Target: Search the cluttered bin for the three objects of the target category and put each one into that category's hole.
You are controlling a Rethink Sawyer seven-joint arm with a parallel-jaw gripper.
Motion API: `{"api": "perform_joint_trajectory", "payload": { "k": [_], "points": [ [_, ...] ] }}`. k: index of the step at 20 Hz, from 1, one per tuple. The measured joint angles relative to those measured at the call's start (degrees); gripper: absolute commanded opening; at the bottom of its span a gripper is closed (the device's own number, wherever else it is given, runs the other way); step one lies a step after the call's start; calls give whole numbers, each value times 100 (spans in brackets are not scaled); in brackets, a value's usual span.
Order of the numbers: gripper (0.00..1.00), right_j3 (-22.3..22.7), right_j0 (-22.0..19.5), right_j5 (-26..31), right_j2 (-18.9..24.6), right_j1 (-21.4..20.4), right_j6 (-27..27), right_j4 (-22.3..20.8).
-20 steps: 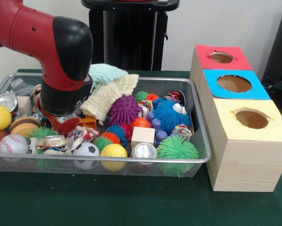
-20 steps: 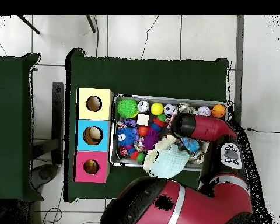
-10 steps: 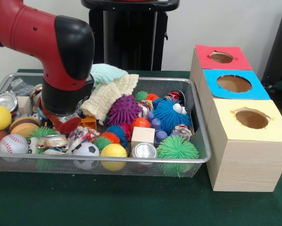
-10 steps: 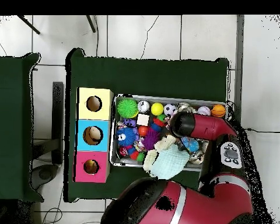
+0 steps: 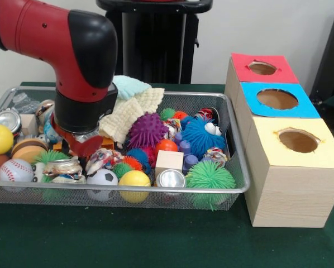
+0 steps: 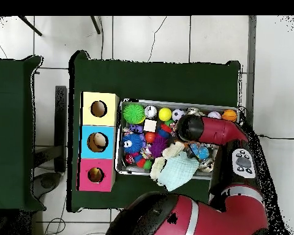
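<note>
The hand (image 5: 83, 146) has shifted toward the crumpled wrapper (image 5: 101, 159).

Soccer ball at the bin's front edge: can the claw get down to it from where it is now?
Probably yes: the soccer ball lies uncovered on top, just in front of the claw, with nothing over it.

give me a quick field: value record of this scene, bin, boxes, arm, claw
bin: wire mesh tray on a green table, packed with clutter
contents: spiky purple ball, green spiky ball, baseball, soccer ball, yellow ball, wooden cube, cloths
boxes: beside the bin, topped red, blue, yellow, one round hole each
arm: red and black, reaching down into the bin
claw: low among the clutter, open or shut cannot be told
</note>
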Motion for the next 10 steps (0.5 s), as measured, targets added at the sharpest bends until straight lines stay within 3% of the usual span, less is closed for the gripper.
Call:
{"api": "perform_joint_trajectory", "payload": {
  "k": [10],
  "points": [
    [100,441,-81,-1,162,-324,0,0]
  ]
}}
